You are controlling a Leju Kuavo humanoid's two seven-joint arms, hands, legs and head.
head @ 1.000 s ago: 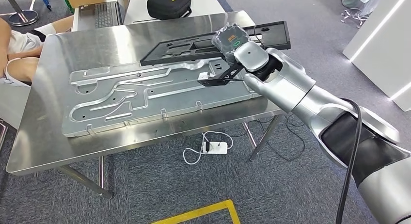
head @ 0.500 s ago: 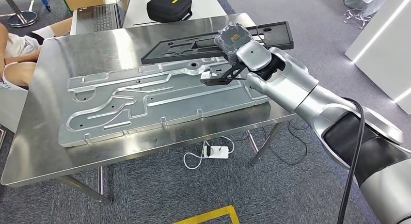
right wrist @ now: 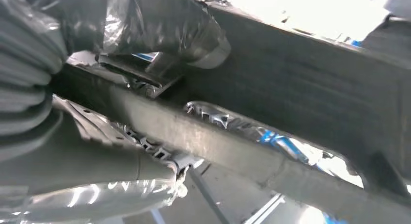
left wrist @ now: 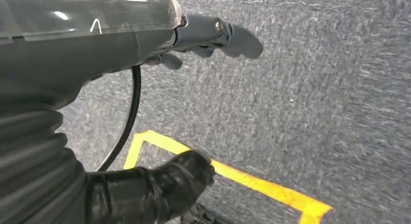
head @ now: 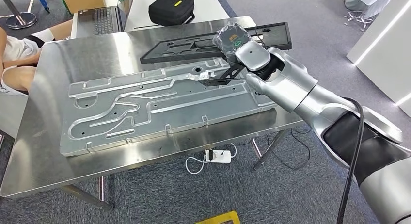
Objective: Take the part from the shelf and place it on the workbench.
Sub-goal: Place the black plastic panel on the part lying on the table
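Observation:
The part is a long black plastic frame (head: 189,45) lying slantwise over the far right of the steel workbench (head: 58,54). My right hand (head: 236,42), wrapped in clear film, grips the frame near its right end; the right wrist view shows the thumb (right wrist: 194,30) pressed on the dark bar of the frame (right wrist: 300,83). A thin black piece (head: 215,78) sticks out below the hand, over the plate. Whether the frame's left end touches the bench I cannot tell. My left hand (left wrist: 97,44) hangs over grey carpet, fingers apart, holding nothing.
A large ribbed aluminium plate (head: 145,107) covers most of the bench. A person (head: 14,59) sits at the far left. Behind the bench lie a laptop (head: 99,18) and a black case (head: 172,8). A white power strip (head: 218,156) lies under the bench, near yellow floor tape (head: 218,218).
The whole picture has shifted a little, so the camera moved. My right hand keeps its hold on the black frame at about the same place over the bench.

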